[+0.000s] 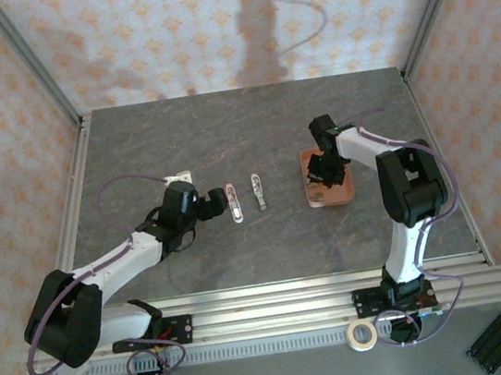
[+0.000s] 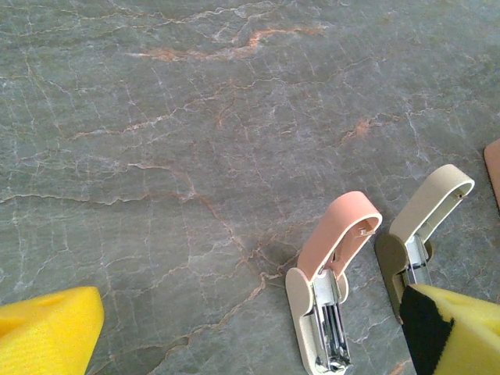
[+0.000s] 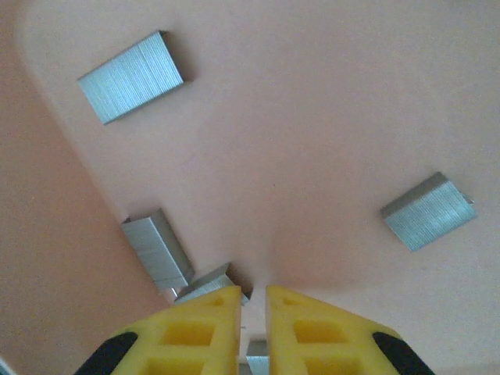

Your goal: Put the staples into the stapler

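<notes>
Pick-up step: right gripper point(image 3: 251, 301), bottom centre of its wrist view inside the pink tray point(image 3: 336, 101), pressed together, apparently on one of the staples point(image 3: 258, 365); left gripper point(image 1: 218, 202) spread wide beside the open stapler point(image 2: 334, 269); next move calls for opening again and closing anew on a staple.

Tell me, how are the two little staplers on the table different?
The pink stapler has a pink lid on a cream base; the beige stapler has a beige lid on a dark olive base. The pink stapler lies left of the beige stapler. Both are flipped open, shiny metal channels showing.
</notes>
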`<state>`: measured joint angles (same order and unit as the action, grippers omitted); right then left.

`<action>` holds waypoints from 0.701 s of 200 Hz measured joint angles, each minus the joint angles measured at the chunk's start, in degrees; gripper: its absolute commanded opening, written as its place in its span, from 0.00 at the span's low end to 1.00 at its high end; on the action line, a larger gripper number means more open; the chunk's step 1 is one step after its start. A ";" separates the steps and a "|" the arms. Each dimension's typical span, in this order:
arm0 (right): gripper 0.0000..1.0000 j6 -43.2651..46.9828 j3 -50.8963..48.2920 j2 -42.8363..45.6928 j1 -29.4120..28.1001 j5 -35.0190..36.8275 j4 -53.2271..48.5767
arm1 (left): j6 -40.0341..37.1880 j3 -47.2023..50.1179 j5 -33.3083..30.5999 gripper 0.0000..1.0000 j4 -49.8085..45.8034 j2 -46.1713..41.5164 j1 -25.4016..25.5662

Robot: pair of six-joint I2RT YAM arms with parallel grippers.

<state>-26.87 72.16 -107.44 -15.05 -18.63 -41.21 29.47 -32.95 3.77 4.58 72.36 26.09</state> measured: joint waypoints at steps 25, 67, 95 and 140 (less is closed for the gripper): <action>0.15 3.89 1.40 0.00 0.00 0.22 -2.27 | 0.00 0.00 0.00 0.98 0.00 0.00 0.00; 0.15 10.51 5.73 -0.13 0.00 0.92 -6.60 | 0.00 0.00 0.02 0.98 0.00 0.00 0.00; 0.19 13.25 7.45 -0.76 0.00 1.31 -8.33 | 0.02 0.00 0.00 0.98 0.00 0.00 0.00; 0.35 9.25 8.26 -3.06 0.00 0.09 -9.09 | 0.02 0.00 0.02 0.98 0.00 0.00 0.00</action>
<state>-17.63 80.42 -110.50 -15.05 -18.55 -50.30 29.50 -32.95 3.79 4.58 72.36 26.09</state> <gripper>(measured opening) 0.326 0.983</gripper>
